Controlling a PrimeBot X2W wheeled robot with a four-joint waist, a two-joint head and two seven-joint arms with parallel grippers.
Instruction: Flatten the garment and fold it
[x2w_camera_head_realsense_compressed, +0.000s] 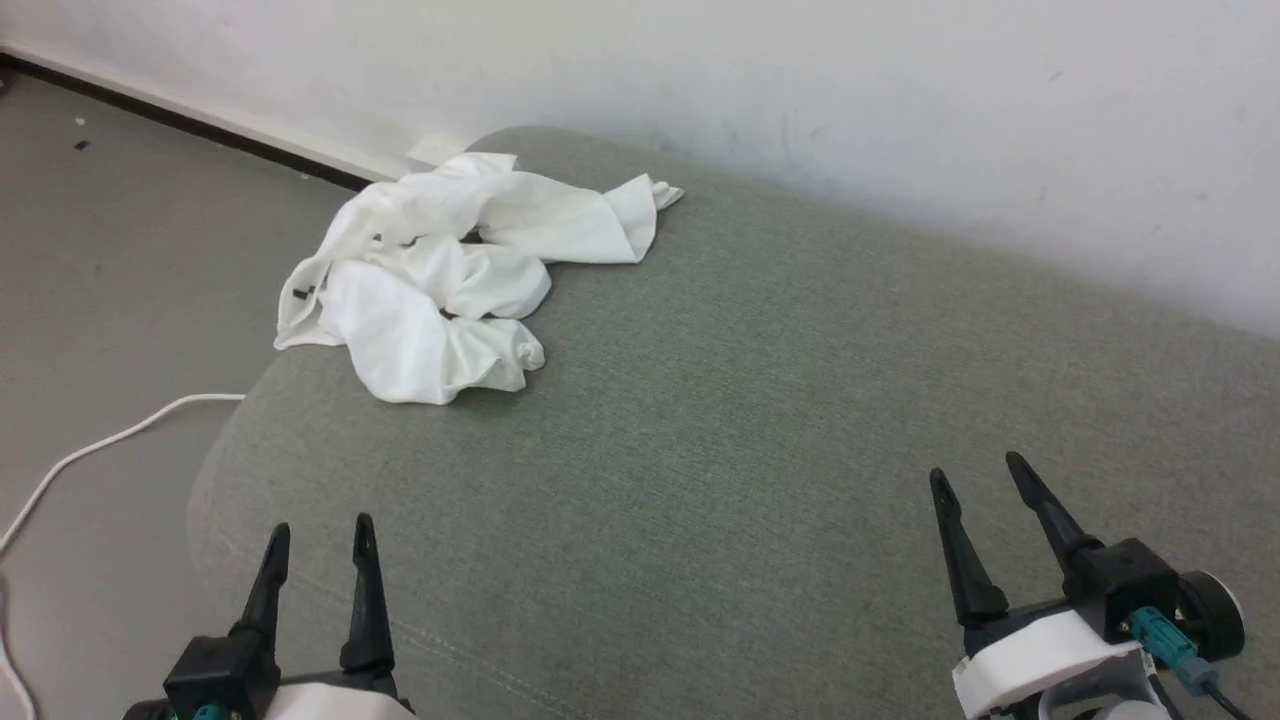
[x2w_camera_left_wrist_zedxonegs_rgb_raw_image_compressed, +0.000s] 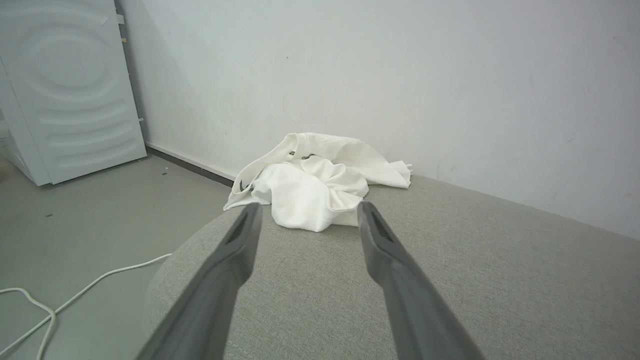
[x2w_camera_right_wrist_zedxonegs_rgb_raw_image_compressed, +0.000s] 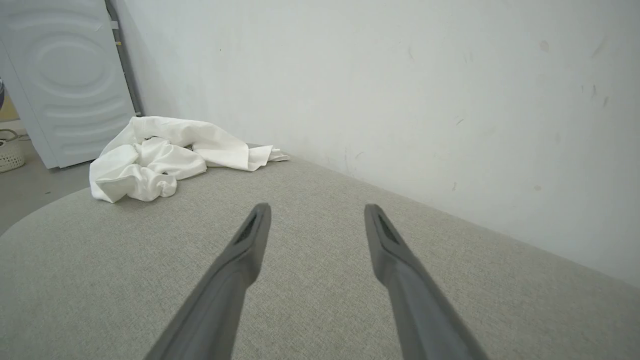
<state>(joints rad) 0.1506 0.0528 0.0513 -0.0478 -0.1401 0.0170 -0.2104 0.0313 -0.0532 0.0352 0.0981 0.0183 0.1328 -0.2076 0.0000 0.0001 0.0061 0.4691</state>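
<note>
Two grippers sit over a grey-green upholstered cushion (x2w_camera_head_realsense_compressed: 750, 420), both with fingers spread wide and nothing between them. In the head view the left gripper (x2w_camera_head_realsense_compressed: 322, 527) is at 7 o'clock and the right gripper (x2w_camera_head_realsense_compressed: 977, 467) at 4 o'clock, both well apart from the garment (x2w_camera_head_realsense_compressed: 430, 290). The garment lies crumpled in a white heap at 10 o'clock, on the cushion's far left corner, one edge hanging over the rim toward the floor (x2w_camera_head_realsense_compressed: 120, 250).

No writing can be read. Small dark marks (x2w_camera_head_realsense_compressed: 303, 293) show on the garment's left edge, too small to tell as label or stitching.

From the head, a white cable (x2w_camera_head_realsense_compressed: 100, 440) trails across the floor at 8 o'clock, and a pale wall (x2w_camera_head_realsense_compressed: 800, 90) runs behind the cushion. The left wrist view looks straight between the left gripper (x2w_camera_left_wrist_zedxonegs_rgb_raw_image_compressed: 308, 206) fingers at the garment (x2w_camera_left_wrist_zedxonegs_rgb_raw_image_compressed: 310, 185), and adds a white appliance (x2w_camera_left_wrist_zedxonegs_rgb_raw_image_compressed: 70, 90) with embossed rings at 10 o'clock. The right wrist view puts the garment (x2w_camera_right_wrist_zedxonegs_rgb_raw_image_compressed: 150, 160) at 10 o'clock of the right gripper (x2w_camera_right_wrist_zedxonegs_rgb_raw_image_compressed: 315, 206) and adds a woven basket (x2w_camera_right_wrist_zedxonegs_rgb_raw_image_compressed: 9, 152) at 9 o'clock.
</note>
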